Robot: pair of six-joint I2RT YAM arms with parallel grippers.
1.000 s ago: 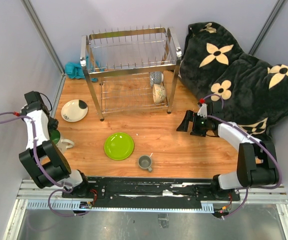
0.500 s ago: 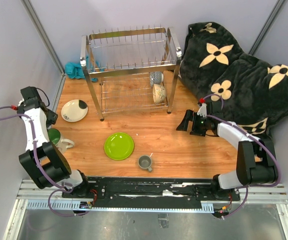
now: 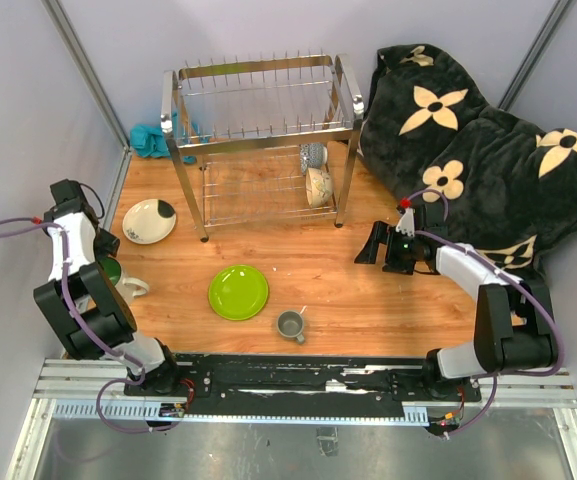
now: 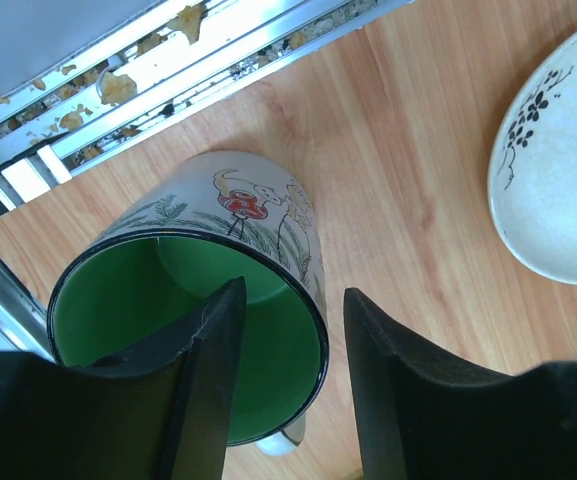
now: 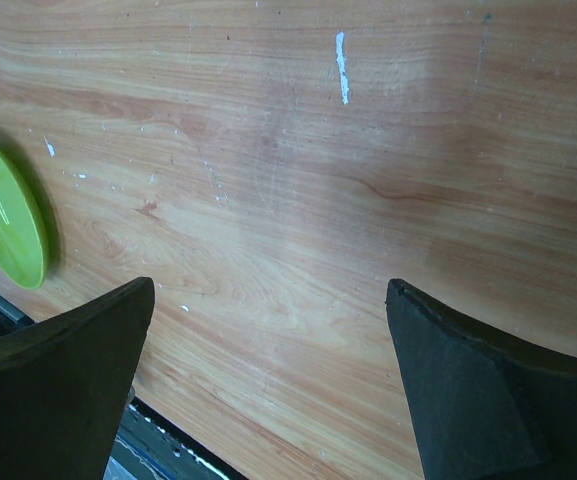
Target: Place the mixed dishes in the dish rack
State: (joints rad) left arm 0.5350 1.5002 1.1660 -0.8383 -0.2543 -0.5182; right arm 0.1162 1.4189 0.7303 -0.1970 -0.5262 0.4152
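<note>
The white mug with green inside [image 4: 238, 200] stands upright near the table's left edge [image 3: 118, 280]. My left gripper [image 4: 293, 300] hangs over it [image 3: 106, 262], open. One finger is inside the mug and the other outside, astride its rim, with a gap showing. The cream plate with black patch [image 3: 149, 220] lies just beyond [image 4: 558, 190]. The lime-green plate [image 3: 238, 292] and small grey mug [image 3: 290, 324] sit mid-table. The blue-patterned bowl [image 3: 313, 155] and cream-yellow bowl [image 3: 319, 186] stand in the dish rack's [image 3: 258, 75] lower tier. My right gripper [image 3: 373, 245] is open over bare wood [image 5: 268, 300].
A black blanket with cream flowers [image 3: 478, 150] fills the back right corner. A teal cloth [image 3: 150, 140] lies behind the rack's left leg. A metal rail [image 3: 308, 375] runs along the near edge, and grey walls close in on the left.
My left arm has shifted its pose above the white mug, with its wrist swinging slightly. The right arm and all the dishes have stayed put.
</note>
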